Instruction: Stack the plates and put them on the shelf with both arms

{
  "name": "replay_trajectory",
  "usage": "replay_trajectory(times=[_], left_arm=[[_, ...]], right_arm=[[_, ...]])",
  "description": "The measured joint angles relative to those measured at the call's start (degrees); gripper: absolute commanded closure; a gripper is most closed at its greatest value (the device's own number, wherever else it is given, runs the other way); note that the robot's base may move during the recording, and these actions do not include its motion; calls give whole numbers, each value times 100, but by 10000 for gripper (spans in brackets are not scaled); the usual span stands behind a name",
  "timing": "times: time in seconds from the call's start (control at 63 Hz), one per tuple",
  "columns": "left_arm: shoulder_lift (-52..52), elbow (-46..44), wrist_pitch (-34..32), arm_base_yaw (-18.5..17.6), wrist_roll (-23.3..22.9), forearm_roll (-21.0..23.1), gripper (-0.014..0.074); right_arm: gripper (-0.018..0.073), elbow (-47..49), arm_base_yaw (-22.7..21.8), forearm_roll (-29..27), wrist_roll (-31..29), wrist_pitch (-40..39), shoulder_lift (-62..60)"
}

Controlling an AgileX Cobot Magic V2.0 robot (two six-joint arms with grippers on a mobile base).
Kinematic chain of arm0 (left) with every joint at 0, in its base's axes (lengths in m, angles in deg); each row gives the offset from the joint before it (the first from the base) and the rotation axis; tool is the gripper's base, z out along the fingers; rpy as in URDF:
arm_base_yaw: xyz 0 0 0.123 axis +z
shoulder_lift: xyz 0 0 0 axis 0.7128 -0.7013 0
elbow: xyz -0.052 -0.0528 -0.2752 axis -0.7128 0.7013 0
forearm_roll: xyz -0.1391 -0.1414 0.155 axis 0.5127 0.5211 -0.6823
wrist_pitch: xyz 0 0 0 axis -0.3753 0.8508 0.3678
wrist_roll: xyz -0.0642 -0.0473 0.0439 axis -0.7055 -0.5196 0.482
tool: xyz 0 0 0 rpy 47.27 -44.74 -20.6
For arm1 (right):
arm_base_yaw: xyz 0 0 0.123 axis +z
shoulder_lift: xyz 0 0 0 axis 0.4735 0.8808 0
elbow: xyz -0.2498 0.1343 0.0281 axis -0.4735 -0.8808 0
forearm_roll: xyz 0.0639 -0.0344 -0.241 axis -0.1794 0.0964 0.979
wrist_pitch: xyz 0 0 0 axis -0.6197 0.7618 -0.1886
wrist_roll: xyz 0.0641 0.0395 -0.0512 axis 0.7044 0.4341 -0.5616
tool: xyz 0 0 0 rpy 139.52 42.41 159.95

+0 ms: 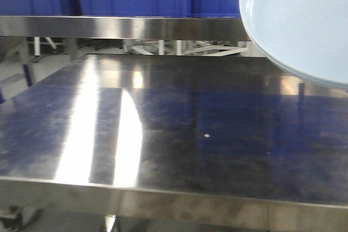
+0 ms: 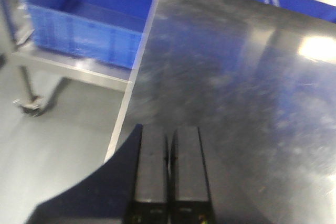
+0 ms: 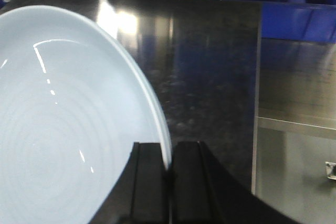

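The right gripper [image 3: 169, 182] is clamped on the rim of the plates [image 3: 63, 129] — they spread to its left, lifted over the table [image 1: 163, 134] near the level of the shelf [image 1: 109, 25] — while the left gripper [image 2: 169, 177], closed and empty, hangs over the table's left edge.

The flat, scuffed stainless-steel table [image 1: 174, 107] is catching bright streaks of light along its left side. A tiny white speck [image 1: 206, 134] is lying near its middle.
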State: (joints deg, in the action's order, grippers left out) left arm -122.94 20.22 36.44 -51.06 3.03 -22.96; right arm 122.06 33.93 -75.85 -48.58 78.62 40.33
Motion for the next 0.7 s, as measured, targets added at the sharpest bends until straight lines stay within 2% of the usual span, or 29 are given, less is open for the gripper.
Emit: replay_trajectory(times=[0.699], left_arm=[[0, 0, 0, 0, 0, 0, 494]], right_arm=[[511, 0, 0, 0, 0, 0, 0]])
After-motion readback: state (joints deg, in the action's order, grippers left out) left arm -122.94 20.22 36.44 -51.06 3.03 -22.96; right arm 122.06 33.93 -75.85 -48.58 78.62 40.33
